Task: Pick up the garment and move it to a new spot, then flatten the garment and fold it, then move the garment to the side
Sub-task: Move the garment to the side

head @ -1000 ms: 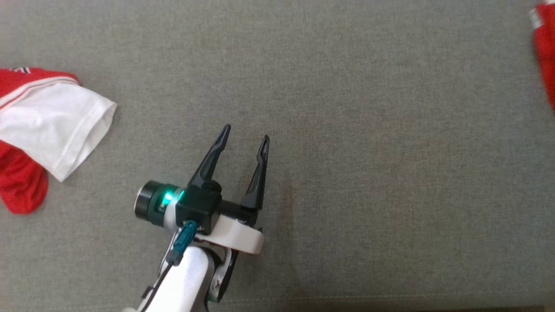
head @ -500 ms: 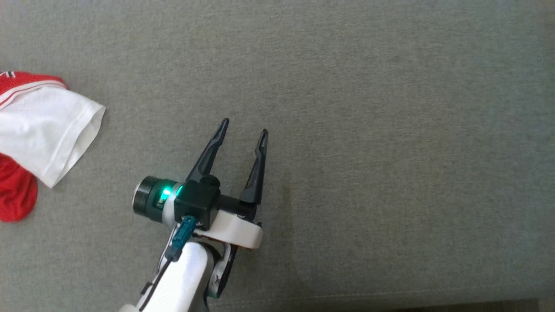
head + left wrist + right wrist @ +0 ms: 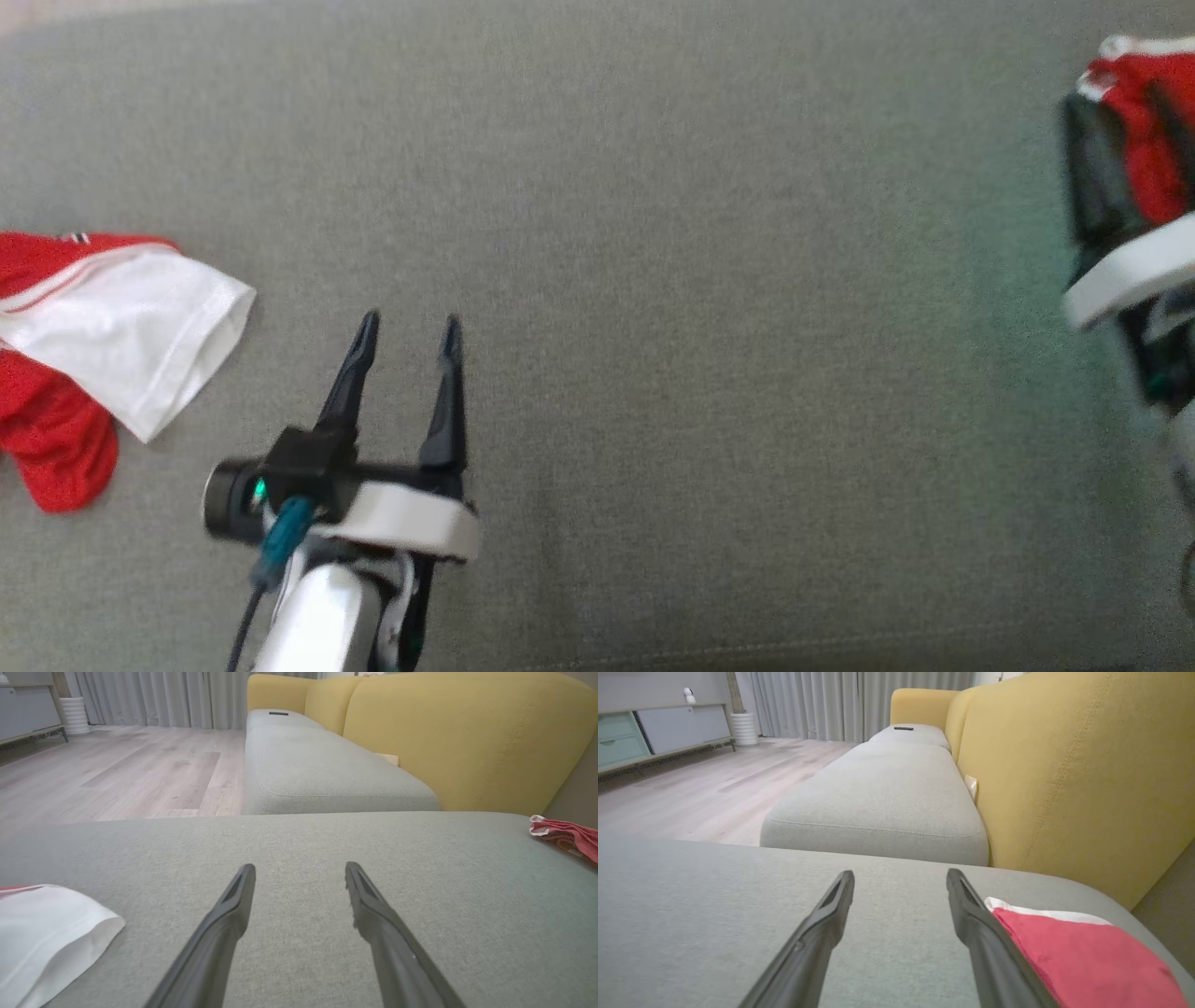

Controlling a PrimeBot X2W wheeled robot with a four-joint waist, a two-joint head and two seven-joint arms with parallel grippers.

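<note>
head camera has swung in the last half second. right gripper (image 3: 901,876) now shows blurred at its right edge, beside a folded red cloth (image 3: 1069,952). its fingers are spread wide, nothing held. left gripper (image 3: 410,322) is equally wide and empty over the grey cushion (image 3: 709,280). red-and-white garment (image 3: 131,317) lies near my left, ungrasped. i judge pick-up is next.

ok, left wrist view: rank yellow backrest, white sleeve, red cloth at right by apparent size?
1. yellow backrest
2. white sleeve: close to the camera and cropped by the frame, so its look is inflated
3. red cloth: also cropped at the edge
</note>
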